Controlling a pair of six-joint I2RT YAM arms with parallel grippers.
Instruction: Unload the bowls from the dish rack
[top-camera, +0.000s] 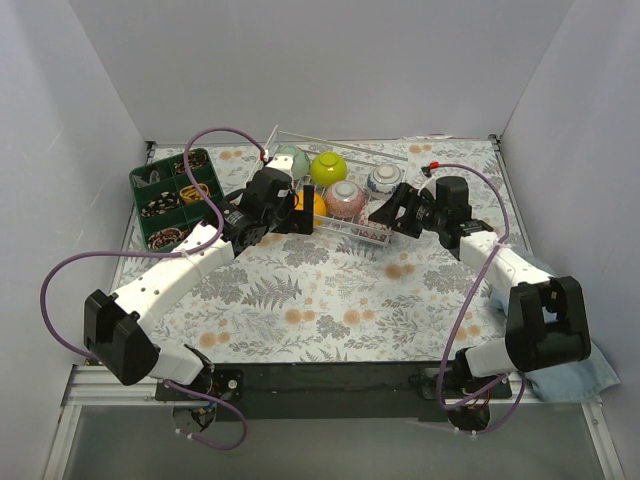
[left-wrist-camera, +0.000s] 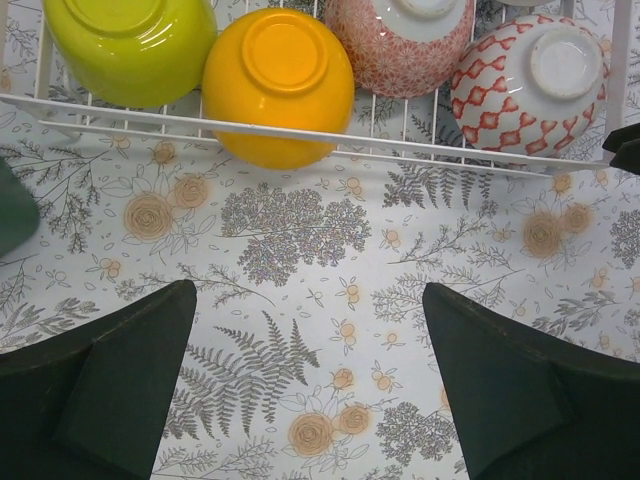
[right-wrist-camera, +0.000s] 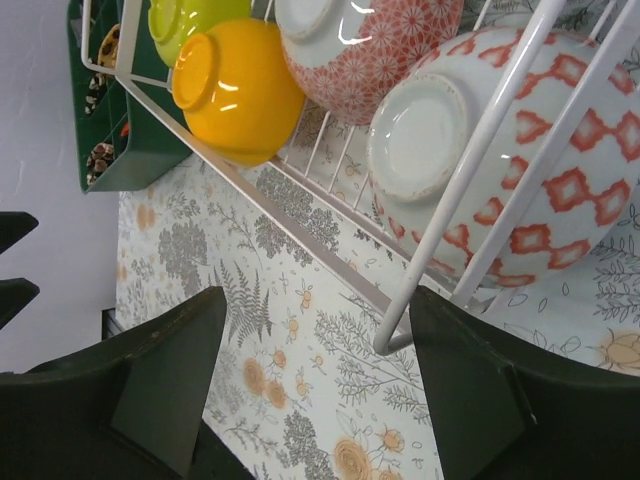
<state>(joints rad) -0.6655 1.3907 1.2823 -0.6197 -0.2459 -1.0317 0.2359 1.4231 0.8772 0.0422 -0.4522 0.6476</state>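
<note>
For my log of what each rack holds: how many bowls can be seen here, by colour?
Pale green bowl: 1
Lime bowl: 1
Orange bowl: 1
Red-patterned bowls: 2, the other with diamonds
Blue-and-white bowl: 1
Total: 6

No lettering, label, brand mark, number or sign can be read in any of the three views. Only decoration is printed. Fern and flower motifs are carried on the cover of the worktop (left-wrist-camera: 330, 300). A red diamond pattern is carried on the diamond-patterned bowl (left-wrist-camera: 530, 75) and a fine red mesh on the mesh-patterned bowl (left-wrist-camera: 400, 45), both lying in the dish rack (left-wrist-camera: 300, 133).
</note>
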